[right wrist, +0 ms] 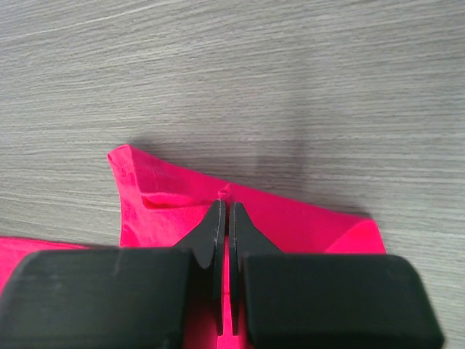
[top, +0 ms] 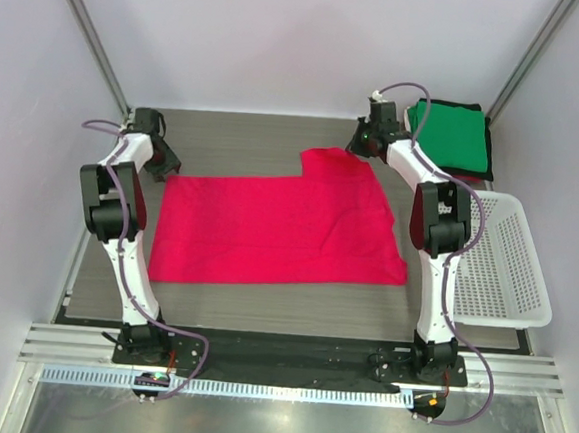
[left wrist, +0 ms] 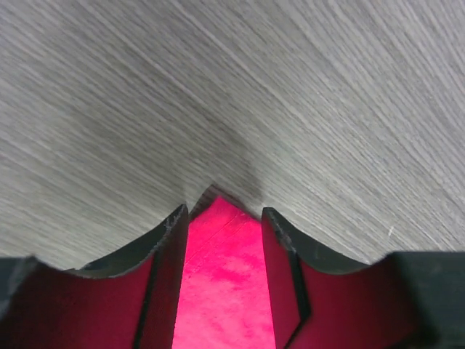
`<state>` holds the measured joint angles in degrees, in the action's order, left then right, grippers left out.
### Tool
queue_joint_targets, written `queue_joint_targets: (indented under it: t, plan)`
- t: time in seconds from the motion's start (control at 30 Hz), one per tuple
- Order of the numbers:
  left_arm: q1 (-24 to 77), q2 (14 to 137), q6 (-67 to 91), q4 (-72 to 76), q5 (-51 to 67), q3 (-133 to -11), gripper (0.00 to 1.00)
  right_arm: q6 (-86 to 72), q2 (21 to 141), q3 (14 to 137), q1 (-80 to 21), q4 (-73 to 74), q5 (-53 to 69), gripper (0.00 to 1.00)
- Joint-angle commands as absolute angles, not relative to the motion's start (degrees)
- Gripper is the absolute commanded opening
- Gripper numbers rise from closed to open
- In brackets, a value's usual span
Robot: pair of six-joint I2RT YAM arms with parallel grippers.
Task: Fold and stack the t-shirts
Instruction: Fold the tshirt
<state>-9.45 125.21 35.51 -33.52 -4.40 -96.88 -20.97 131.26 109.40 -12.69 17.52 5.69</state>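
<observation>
A bright red-pink t-shirt [top: 279, 226] lies spread flat on the table, with a sleeve part sticking out at the far right. My left gripper [top: 165, 165] is at its far left corner. In the left wrist view it [left wrist: 221, 218] is open, with the shirt corner [left wrist: 224, 283] lying between the fingers [left wrist: 168, 247]. My right gripper [top: 364, 142] is at the far edge of the sleeve part. In the right wrist view it [right wrist: 225, 207] is shut on the puckered shirt edge [right wrist: 290, 218]. A folded green t-shirt [top: 451, 134] tops a stack with black layers at the far right.
A white plastic mesh basket [top: 504, 294] stands along the right side, just near of the stack. The grey wood-grain table [top: 245, 138] is walled in at the back and both sides. A metal rail runs along the near edge by the arm bases.
</observation>
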Motion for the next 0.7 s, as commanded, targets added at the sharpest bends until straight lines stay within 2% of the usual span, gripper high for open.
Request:
queue_joint_targets:
  t: [0.0,0.03,0.2,0.27,0.37,0.67]
  plan:
    - [-9.6,126.5,35.5,-31.8,-2.6,-96.5,0.45,-21.3,126.5,108.7,-13.0,15.3,6.2,0.01]
    - [-9.6,126.9,35.4,-31.9,-2.5,-96.9,0.43,-21.3,126.5,108.5,-13.0,15.4,6.2,0.01]
    - [-9.6,127.4,35.5,-32.3,-2.2,-96.7,0.20,-21.4,125.1,107.4,-13.0,15.4,6.1,0.01]
    - [-9.5,127.0,35.5,-32.4,-2.1,-96.6,0.15,-21.1,124.6,107.2,-12.9,15.4,6.2,0.01]
    - [-9.4,126.1,35.6,-33.0,-1.9,-97.0,0.00,-20.7,123.7,107.1,-13.0,15.6,6.2,0.01]
    - [-9.5,120.7,36.4,-36.8,-2.0,-97.6,0.00,-21.6,120.2,107.1,-13.0,16.5,7.9,0.01]
